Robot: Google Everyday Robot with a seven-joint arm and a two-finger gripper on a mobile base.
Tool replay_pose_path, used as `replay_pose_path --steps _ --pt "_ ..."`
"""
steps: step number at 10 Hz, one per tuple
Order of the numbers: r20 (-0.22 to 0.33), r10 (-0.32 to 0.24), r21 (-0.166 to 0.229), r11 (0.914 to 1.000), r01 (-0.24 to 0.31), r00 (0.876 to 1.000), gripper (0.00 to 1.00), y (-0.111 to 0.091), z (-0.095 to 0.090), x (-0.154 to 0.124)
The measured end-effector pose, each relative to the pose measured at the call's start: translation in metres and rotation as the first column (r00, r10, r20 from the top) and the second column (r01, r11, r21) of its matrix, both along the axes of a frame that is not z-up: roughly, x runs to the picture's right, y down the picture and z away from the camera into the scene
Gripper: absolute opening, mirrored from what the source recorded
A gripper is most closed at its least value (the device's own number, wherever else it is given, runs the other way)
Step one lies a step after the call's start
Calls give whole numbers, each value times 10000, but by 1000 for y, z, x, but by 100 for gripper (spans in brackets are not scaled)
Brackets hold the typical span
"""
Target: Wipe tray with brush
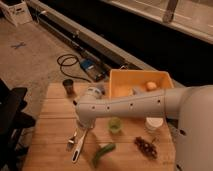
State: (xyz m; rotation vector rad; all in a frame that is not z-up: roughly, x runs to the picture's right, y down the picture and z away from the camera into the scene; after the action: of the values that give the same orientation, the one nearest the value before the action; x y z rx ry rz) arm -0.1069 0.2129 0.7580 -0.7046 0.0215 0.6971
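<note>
You see the gripper at the end of the white arm, low over the wooden table and right above the upper end of the brush. You cannot tell if it is wide, narrow, or holding the brush. The brush lies on the table, and the fork lies just beside it. The tray stands at the far edge, well apart from the brush, with a small orange ball inside. Near the gripper stands a green cup.
</note>
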Motion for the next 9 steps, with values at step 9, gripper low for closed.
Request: replay_pose_path --steps 9 --pt "-673 764 -685 9944 -810 9948 65 21 27 -14"
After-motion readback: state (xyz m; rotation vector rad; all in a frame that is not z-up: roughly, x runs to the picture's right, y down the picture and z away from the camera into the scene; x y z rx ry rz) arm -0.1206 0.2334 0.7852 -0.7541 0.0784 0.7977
